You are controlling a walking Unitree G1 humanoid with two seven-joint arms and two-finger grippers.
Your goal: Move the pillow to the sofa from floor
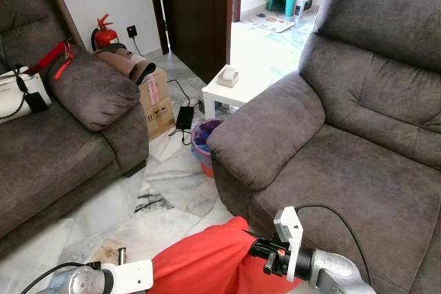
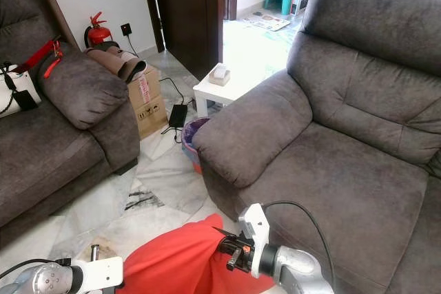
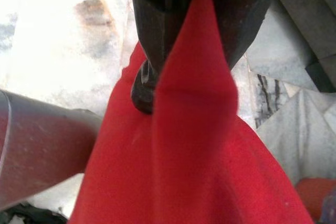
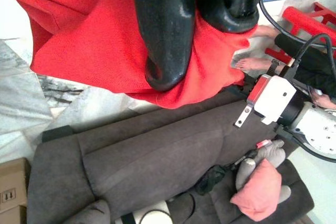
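Both claws clamped on the pillow (image 1: 207,263): left gripper (image 3: 197,61) pinches a raised fold of the red woven cover between its glossy black fingers, right gripper (image 4: 197,30) bites the opposite edge. Pillow hangs soft and creased between my silver arms, above the veined marble floor (image 1: 165,197), just beside the front of the grey plush sofa (image 1: 358,170).

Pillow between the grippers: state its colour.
The pillow is plain red, clearest in the left wrist view.
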